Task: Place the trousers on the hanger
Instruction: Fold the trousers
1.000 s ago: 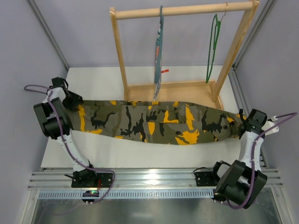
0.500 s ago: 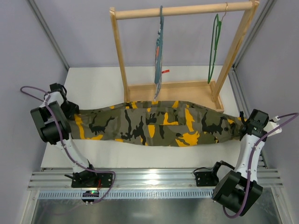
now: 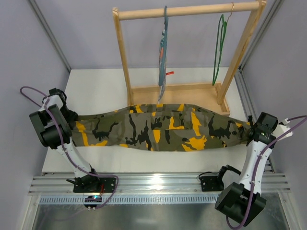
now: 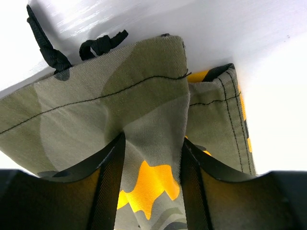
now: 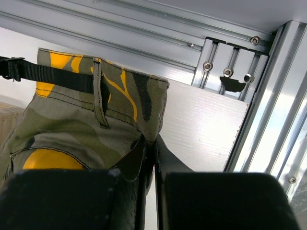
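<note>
The long, soft camouflage trousers (image 3: 158, 129) spanned mid-frame left to right, with the left gripper (image 3: 72, 120) and right gripper (image 3: 252, 130) each clamping one end, and the thin green wire hanger (image 3: 219, 48) hung at upper right.

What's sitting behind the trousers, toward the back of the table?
A wooden rack stands right behind the trousers. From its top bar hang the green hanger and a striped cloth. The trousers cover the table beneath them, so nothing under them shows.

From above, the trousers (image 3: 158, 129) partly hide the front rail of the wooden rack (image 3: 123, 52), both wrist views cut the cloth off at their edges, and the hook of the hanger (image 3: 218, 48) is too slim to read.
</note>
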{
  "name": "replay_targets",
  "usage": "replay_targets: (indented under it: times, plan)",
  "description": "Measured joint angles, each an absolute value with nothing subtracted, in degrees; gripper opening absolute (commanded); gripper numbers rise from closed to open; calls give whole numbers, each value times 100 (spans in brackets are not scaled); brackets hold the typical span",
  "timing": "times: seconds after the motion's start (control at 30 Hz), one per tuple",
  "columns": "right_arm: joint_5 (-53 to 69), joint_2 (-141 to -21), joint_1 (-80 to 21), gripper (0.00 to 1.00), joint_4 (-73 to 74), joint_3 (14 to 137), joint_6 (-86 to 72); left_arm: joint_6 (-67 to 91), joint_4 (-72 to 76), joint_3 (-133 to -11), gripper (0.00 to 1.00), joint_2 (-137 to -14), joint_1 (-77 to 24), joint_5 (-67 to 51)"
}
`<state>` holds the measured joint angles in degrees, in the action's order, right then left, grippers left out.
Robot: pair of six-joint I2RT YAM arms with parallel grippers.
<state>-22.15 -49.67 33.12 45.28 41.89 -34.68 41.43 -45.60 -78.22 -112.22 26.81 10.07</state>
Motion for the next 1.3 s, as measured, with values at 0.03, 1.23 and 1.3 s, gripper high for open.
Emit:
replay_targets:
  times: [0.03,1.23,1.3]
  plan:
    - [-2217,-4917,3312,4,4534,4198,-3454,4134,-4571,-7819,45,-11222,2685,1013]
    - [-3336,-4058,3352,12,5688,4626,-3428,3975,-5100,-7389,45,-10912,3024,1568]
    - [-3459,-4136,3352,16,5754,4705,-3417,3977,-5170,-7373,45,-10901,3041,1608]
